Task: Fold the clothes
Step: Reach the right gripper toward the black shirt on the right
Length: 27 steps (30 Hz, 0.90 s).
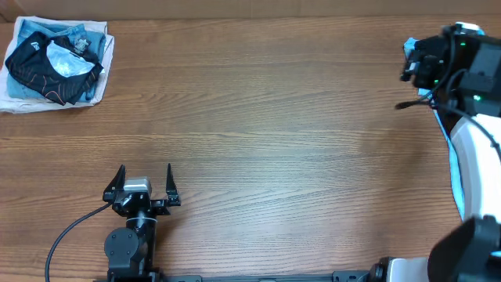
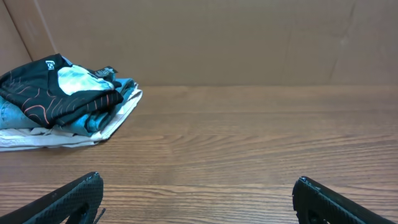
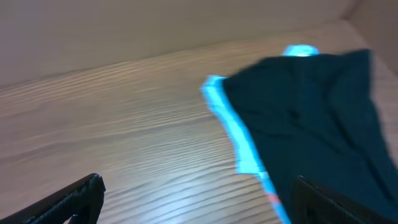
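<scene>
A dark plain cloth, the clothes [image 3: 311,124], lies at the right of the right wrist view, with a bright blue edge [image 3: 239,143] showing under its left side. My right gripper [image 3: 198,186] is open high above the table; its right finger is over the cloth's near edge and nothing is between the jaws. In the overhead view the right arm [image 1: 442,63] is at the far right edge and hides the cloth; only a strip of blue [image 1: 449,133] shows. My left gripper [image 1: 145,168] [image 2: 198,180] stands open and empty over bare wood near the front left.
A pile of other garments lies at the back left corner: a black one with thin orange lines [image 1: 47,66] [image 2: 56,93] on a light blue T-shirt [image 1: 82,35] and a white cloth [image 1: 16,102]. A brown wall [image 2: 217,37] backs the wooden table [image 1: 274,141].
</scene>
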Tool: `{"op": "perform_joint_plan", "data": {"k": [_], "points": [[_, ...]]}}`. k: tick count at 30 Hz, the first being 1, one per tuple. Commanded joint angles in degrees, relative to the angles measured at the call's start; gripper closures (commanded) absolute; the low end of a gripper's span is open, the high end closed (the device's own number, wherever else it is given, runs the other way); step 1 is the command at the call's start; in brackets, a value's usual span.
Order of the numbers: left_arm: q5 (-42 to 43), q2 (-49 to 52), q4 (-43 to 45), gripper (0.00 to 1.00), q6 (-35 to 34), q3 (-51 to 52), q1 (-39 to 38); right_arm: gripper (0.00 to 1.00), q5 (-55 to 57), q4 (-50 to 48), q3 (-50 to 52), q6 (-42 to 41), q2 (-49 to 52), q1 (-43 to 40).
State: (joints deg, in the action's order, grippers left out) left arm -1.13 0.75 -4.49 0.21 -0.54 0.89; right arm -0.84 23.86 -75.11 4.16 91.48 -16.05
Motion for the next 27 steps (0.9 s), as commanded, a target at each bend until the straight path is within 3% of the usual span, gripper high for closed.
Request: {"op": "perform_joint_plan", "data": {"k": [1,11,16,27], "points": [[-0.3,-0.5,0.2,0.00,1.1,0.3,0.6,0.00,0.0,-3.8,-2.0,0.5,3.1,-5.2],[-0.3,-0.5,0.2,0.00,1.1,0.3,0.6,0.04,-0.7,-20.0,-2.1,2.2,15.4,-11.4],[-0.3,-0.5,0.2,0.00,1.1,0.3,0.6,0.06,5.0,-27.5,-2.7,2.3,23.3,-11.7],[-0.3,-0.5,0.2,0.00,1.1,0.3,0.6,0.12,8.3,-35.3,-2.7,1.4,30.9,-13.3]]}}
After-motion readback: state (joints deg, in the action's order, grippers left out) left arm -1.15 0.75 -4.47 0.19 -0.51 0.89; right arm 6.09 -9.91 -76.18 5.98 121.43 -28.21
